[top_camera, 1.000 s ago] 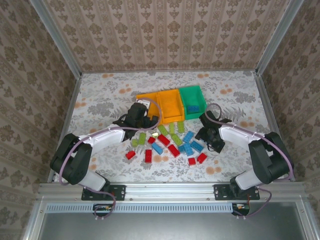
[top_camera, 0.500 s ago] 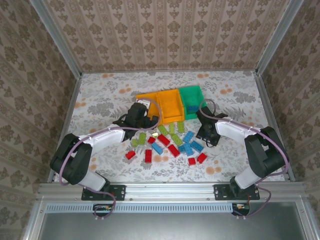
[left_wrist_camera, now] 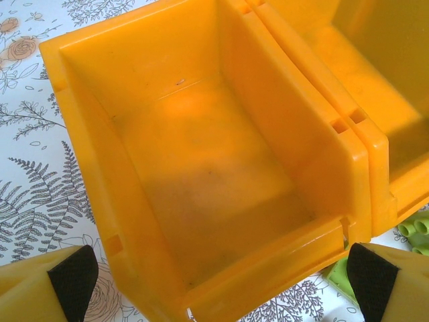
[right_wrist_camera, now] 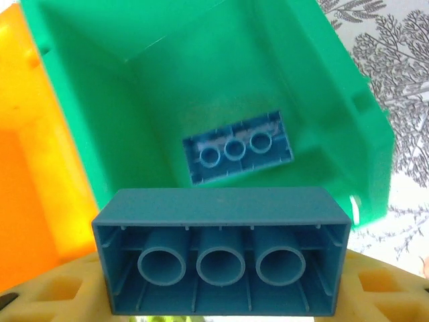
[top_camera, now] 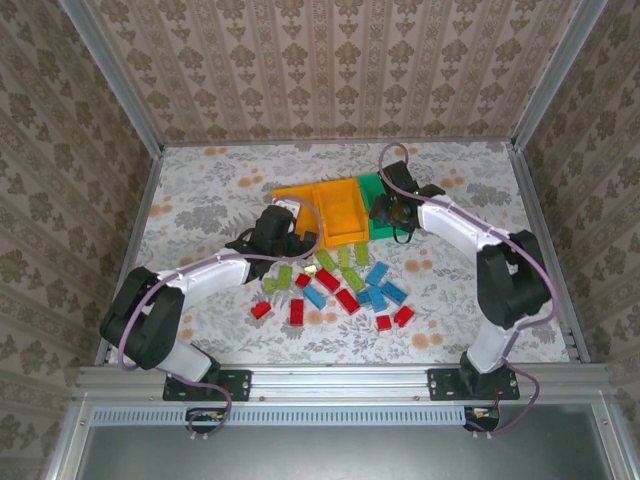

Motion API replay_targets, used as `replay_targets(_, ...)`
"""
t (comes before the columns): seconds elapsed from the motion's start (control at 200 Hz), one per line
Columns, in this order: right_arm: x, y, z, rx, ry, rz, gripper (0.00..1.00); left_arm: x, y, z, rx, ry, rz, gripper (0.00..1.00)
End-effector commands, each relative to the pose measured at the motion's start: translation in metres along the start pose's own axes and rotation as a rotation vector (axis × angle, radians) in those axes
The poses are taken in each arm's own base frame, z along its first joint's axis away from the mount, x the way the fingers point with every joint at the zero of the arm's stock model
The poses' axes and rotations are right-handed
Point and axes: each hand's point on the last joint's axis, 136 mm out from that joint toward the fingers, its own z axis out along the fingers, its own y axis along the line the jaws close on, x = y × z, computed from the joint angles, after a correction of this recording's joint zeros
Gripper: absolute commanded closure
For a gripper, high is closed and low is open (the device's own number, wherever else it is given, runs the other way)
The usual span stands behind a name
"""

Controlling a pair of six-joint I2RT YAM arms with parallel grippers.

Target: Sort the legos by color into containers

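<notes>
Right gripper is up over the green bin, the rightmost of three bins in a row at the middle of the floral table. Its yellow fingers are closed on a blue brick, gripped by its ends, hollow underside with three tubes facing the wrist camera. The brick hangs above the bin's opening, not touching it. A second blue brick lies on the green bin's floor, also underside up. Left gripper sits at the near edge of the left orange bin, jaws spread wide, one black pad to each side of the bin's front wall, nothing held. That bin's bare orange floor is in plain view. The middle orange bin stands pressed against it and against the green one. The loose legos are scattered on the table just in front of the bins, between the two arms: lime ones nearest the bins, blue ones to the right, red ones mostly along the near side. A couple of lime bricks lie just beside the front corner of the orange bins.
</notes>
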Motion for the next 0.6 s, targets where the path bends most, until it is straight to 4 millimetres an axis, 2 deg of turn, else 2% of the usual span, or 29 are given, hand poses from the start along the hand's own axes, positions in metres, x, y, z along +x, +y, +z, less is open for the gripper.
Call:
replay_targets(0.0,-0.014,-0.005,0.015,0.045,-0.001,-0.018,0.39,-0.001,0.001,-0.009,-0.006,-0.012,-0.019,0.0)
replay_targets(0.15,-0.03,-0.003,0.025,0.063,-0.023,-0.019,0.35,0.001,0.004,-0.012,-0.018,-0.018,-0.038,0.0)
replay_targets(0.245,-0.034,0.0,0.029,0.058,-0.018,-0.022,0.26,0.003,0.006,-0.014,-0.022,-0.018,-0.042,0.0)
replay_targets(0.315,-0.033,0.005,0.027,0.038,-0.009,-0.029,0.16,0.003,0.007,-0.016,-0.025,-0.019,-0.045,0.0)
replay_targets(0.41,-0.03,0.009,0.019,0.019,-0.013,-0.071,0.07,0.003,0.007,-0.017,-0.024,-0.022,-0.046,0.0)
replay_targets(0.49,-0.025,0.012,0.006,0.009,-0.025,-0.11,0.04,0.002,0.006,-0.017,-0.023,-0.023,-0.043,0.0)
replay_targets(0.595,-0.007,0.014,-0.009,-0.014,-0.014,-0.165,0.03,0.002,0.006,-0.017,-0.027,-0.024,-0.043,0.0)
